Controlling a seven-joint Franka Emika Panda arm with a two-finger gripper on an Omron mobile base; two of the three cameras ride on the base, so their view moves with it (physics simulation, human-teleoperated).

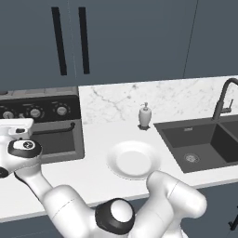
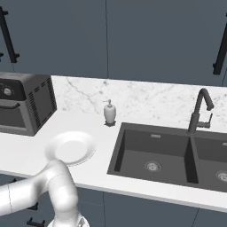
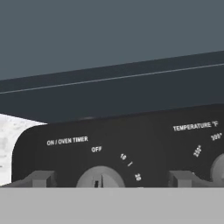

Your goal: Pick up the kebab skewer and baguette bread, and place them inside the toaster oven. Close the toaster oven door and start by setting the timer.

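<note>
Claw (image 3: pixel 111 180) spread wide, holding nothing; grey tips sit either side of the timer knob (image 3: pixel 100 177), right in front of the oven (image 1: pixel 51 125) panel, contact unclear. Knob is round, grey, pointer near OFF, white print on matte black panel. Oven is boxy, black and grey, on the white counter; its door (image 1: pixel 58 139) is up and shut, thin black bar handle. White round plate (image 1: pixel 133 159) right of oven, glossy, bare. Soap bottle (image 1: pixel 145 115) beyond the plate, dark sink (image 1: pixel 200 139) further right.
</note>
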